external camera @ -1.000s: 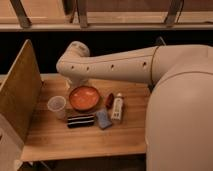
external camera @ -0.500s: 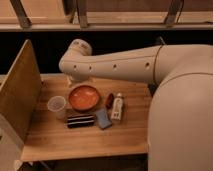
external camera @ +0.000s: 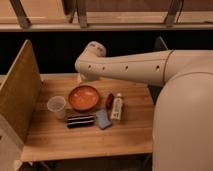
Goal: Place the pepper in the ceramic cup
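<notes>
The pepper [external camera: 109, 100], small and dark red, lies on the wooden table [external camera: 100, 142] between the orange bowl and a white bottle. The ceramic cup [external camera: 56, 106], pale and round, stands upright left of the bowl. My gripper [external camera: 80, 77] hangs at the table's back edge, behind the bowl and mostly hidden under the bent white arm [external camera: 125, 67]. It stands open, apart from the pepper and the cup, with nothing in it.
An orange bowl [external camera: 83, 97] sits mid-table. A white bottle [external camera: 117, 106], a blue packet [external camera: 103, 119] and a dark striped packet [external camera: 80, 120] lie near the front. A wooden panel [external camera: 17, 95] walls the left side. My white body [external camera: 182, 125] fills the right.
The arm's bent end has shifted to the right over the back of the table. The objects on the table have not moved.
</notes>
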Available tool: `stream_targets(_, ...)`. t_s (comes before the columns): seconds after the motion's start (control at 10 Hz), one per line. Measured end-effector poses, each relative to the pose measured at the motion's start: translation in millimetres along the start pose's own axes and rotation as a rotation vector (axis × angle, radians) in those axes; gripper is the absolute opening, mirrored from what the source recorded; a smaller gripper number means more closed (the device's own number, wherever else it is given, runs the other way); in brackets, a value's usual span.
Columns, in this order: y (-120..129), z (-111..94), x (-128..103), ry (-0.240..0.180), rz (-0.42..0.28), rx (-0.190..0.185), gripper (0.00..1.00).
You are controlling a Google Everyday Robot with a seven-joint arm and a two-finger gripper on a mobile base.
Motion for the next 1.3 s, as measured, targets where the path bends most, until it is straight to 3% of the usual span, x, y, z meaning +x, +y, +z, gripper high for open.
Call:
stream_targets(0.3,-6.1,29.4,14.5,0.000,0.078,-0.098,0.65)
stream_targets(0.5,-19.4,45.0,25.7,0.012,0.135,-0.130,0.65)
stream_targets(0.7,-36.7,54.6,34.5,0.029,0.177,-0.133,0.65)
stream_targets(1.0,-32.5,54.4,33.6,0.029,0.174,-0.138,0.65)
stream_targets(1.3,-44.6,64.1,38.5,0.045,0.190,-0.106,0.65)
